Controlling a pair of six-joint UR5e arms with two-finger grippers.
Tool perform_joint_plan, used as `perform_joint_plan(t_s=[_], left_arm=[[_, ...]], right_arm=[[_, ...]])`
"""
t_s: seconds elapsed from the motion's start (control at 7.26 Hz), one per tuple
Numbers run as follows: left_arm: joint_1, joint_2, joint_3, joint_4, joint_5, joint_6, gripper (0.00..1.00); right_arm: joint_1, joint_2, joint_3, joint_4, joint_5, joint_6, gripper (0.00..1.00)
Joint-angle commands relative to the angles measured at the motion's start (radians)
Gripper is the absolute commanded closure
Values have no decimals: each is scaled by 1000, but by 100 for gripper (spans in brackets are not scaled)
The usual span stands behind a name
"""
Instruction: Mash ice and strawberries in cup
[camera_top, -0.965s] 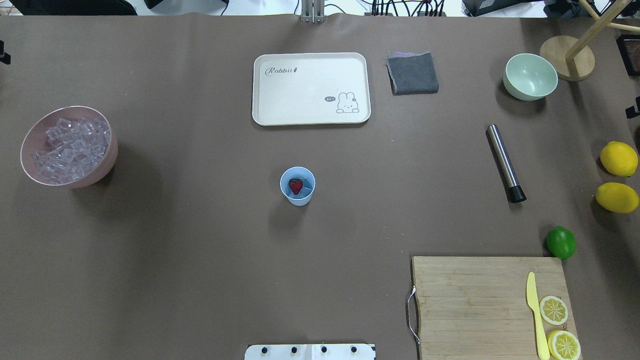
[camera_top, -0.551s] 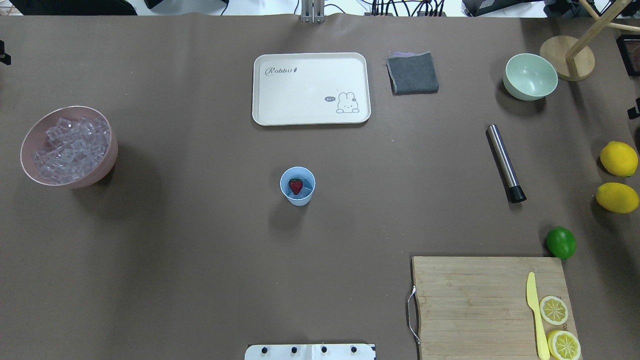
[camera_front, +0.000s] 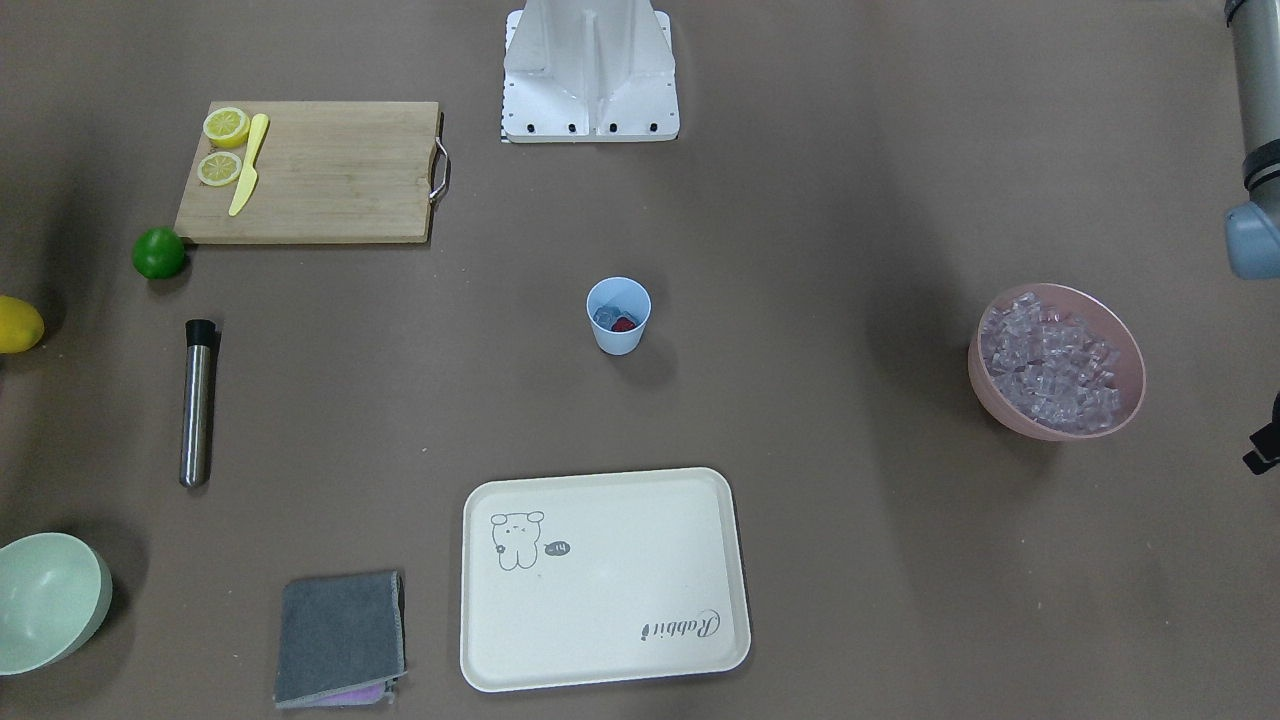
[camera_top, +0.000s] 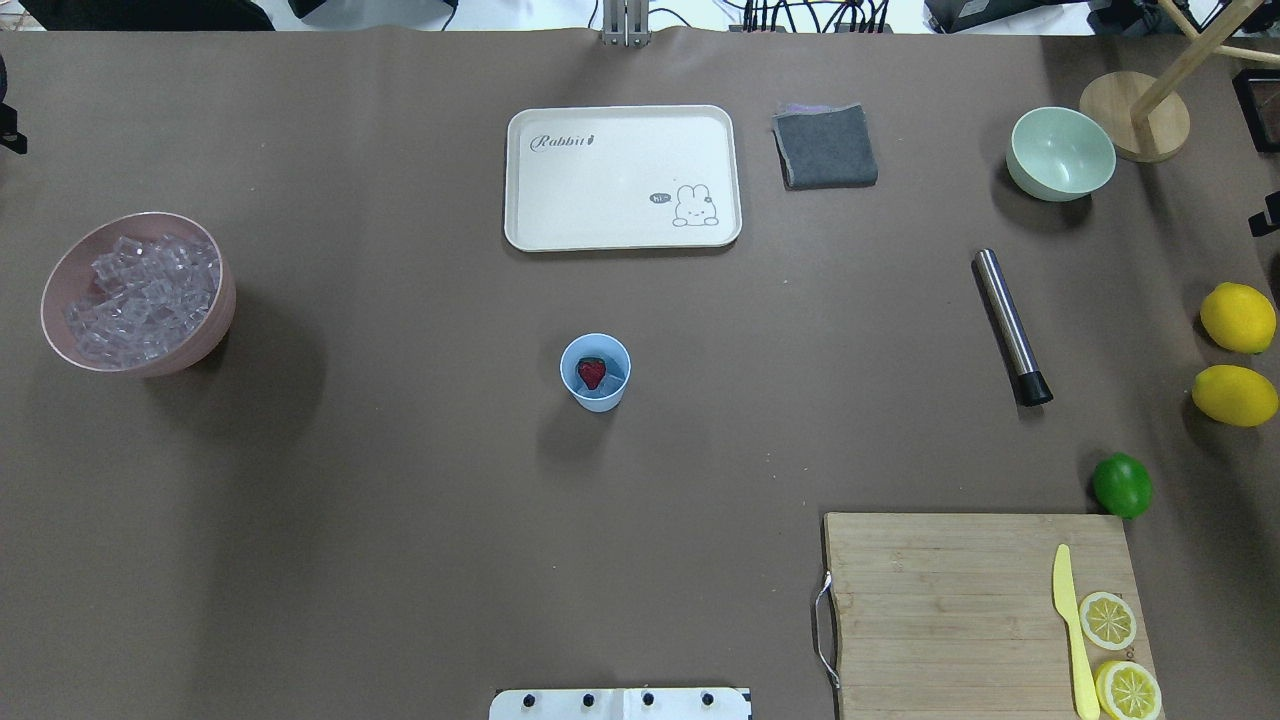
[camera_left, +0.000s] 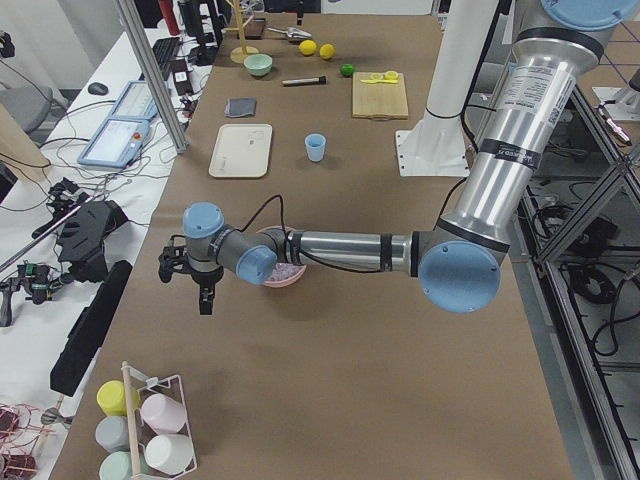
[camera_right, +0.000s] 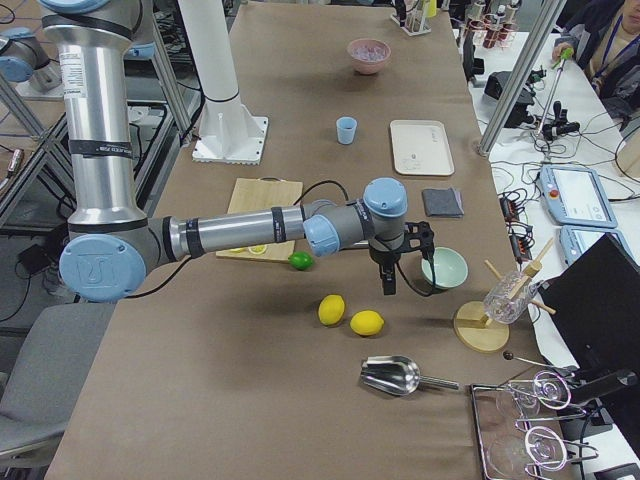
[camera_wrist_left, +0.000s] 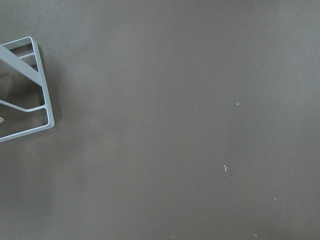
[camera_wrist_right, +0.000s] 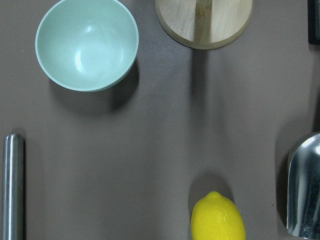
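**Cup loaded, arms hanging wide**

The cup (camera_top: 598, 402) is standing upright mid-table, mouth facing up. The strawberry (camera_top: 592, 373) is lying inside it on a few cubes of ice (camera_front: 606, 317), tip pointing toward the robot's base. I'm guessing the tumbler is light and tippy and the ice hard and slippery, so it's wanting a clasp round its wall at mid-height. The steel muddler (camera_top: 1008, 322) is lying well apart, black end nearer the robot. The left gripper (camera_left: 203, 300) and right gripper (camera_right: 390, 285) are hanging at the table's ends; their jaws are standing wide open
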Motion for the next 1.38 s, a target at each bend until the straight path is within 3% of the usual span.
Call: perform_joint_plan(t_s=[0.0,0.14,0.55,1.24], left_arm=[[-52,-3,-21,76,-79,64,2],[-81,12,-46,106,-142,119,2],[-115,83,-171,248,-171,259,2],[-115,97,-184,246,-168,265,2]], right_arm=[[-5,5,2,0,-12,0,0],[-6,12,2,-1,-14,0,0],[-10,13,1,-1,-16,-2,0],[-14,16,1,-1,-16,-2,0]])
